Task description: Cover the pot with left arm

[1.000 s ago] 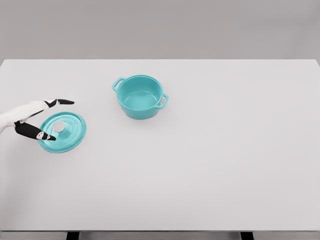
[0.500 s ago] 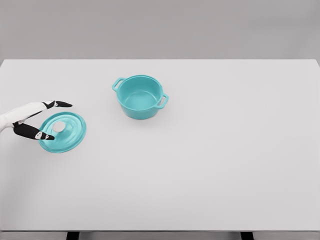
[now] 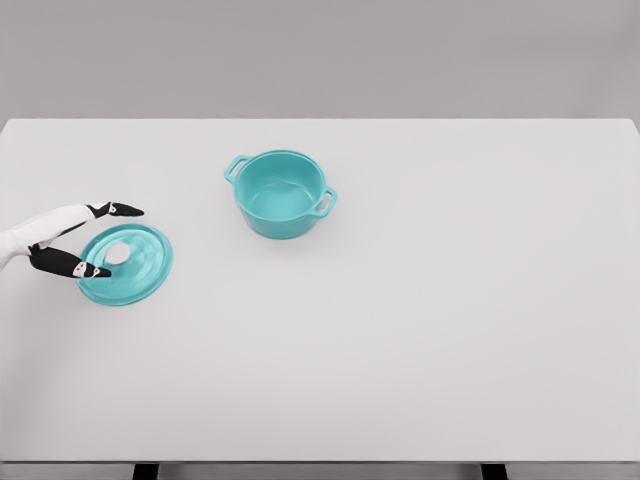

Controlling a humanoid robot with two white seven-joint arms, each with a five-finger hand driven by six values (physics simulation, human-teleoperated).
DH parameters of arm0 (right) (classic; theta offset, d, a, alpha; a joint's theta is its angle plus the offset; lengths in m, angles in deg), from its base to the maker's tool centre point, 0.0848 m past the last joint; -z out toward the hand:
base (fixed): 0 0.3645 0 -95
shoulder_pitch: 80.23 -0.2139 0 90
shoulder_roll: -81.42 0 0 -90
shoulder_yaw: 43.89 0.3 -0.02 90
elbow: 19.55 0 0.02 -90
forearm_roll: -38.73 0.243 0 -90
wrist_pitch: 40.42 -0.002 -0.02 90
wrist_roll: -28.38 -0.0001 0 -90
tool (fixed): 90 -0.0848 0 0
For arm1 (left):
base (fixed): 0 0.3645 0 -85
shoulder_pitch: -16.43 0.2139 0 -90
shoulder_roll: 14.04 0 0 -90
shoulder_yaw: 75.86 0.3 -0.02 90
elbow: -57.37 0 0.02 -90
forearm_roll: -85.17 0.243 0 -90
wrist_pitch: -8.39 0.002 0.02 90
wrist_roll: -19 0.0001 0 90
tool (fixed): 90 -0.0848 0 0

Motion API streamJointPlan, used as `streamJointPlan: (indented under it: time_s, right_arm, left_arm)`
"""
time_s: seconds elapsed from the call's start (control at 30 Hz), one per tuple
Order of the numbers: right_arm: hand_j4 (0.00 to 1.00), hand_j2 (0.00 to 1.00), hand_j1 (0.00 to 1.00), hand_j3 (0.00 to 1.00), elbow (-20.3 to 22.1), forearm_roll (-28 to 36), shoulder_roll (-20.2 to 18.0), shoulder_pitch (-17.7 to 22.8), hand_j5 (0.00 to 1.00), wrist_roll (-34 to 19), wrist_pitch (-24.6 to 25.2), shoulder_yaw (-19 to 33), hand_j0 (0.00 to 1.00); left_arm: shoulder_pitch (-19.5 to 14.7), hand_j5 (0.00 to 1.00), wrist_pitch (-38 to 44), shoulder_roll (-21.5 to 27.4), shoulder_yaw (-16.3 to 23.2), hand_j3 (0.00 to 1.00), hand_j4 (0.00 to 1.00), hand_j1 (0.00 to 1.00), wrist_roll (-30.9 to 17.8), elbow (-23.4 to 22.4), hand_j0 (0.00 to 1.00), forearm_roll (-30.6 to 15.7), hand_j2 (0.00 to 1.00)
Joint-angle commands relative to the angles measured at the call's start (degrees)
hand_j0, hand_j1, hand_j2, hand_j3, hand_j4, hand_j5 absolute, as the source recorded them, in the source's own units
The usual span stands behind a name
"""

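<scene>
Your left hand (image 3: 72,240) sits at the desk's (image 3: 420,330) left edge, fingers spread wide around the teal lid's (image 3: 127,265) near rim, gripping nothing yet. The open teal pot (image 3: 281,193) lies to the lid's upper right, well apart.

Left hand (image 3: 62,240): smooth white shell over the palm and the roots of the fingers. Fingers (image 3: 120,210) slender and tapering, black along the outer segments to pointed tips, with small white patches at the joints. No cables or screws discernible.
</scene>
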Motion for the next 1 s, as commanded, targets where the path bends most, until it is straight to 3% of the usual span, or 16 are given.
streamJointPlan:
  time_s: [0.0,0.8,0.97]
  right_arm:
    - [1.0,1.0,1.0,1.0,0.0,-0.05,0.0,0.0,1.0,-0.03,-0.06,0.01,1.0]
    - [1.0,1.0,1.0,1.0,0.0,-0.05,0.0,0.0,1.0,-0.03,-0.06,0.01,1.0]
    - [1.0,1.0,1.0,1.0,0.0,-0.05,0.0,0.0,1.0,-0.03,-0.06,0.01,1.0]
  left_arm:
    - [-0.09,0.86,0.1,-0.07,-0.01,0.86,0.86,0.86,0.05,-0.05,0.86,-0.39,0.86]
    - [0.0,0.85,0.1,-0.86,1.22,0.85,0.85,0.85,0.05,-1.8,0.85,-0.3,0.85]
    - [0.0,0.69,0.1,-0.86,1.22,0.69,0.69,0.69,0.05,-1.8,0.69,-0.3,0.69]
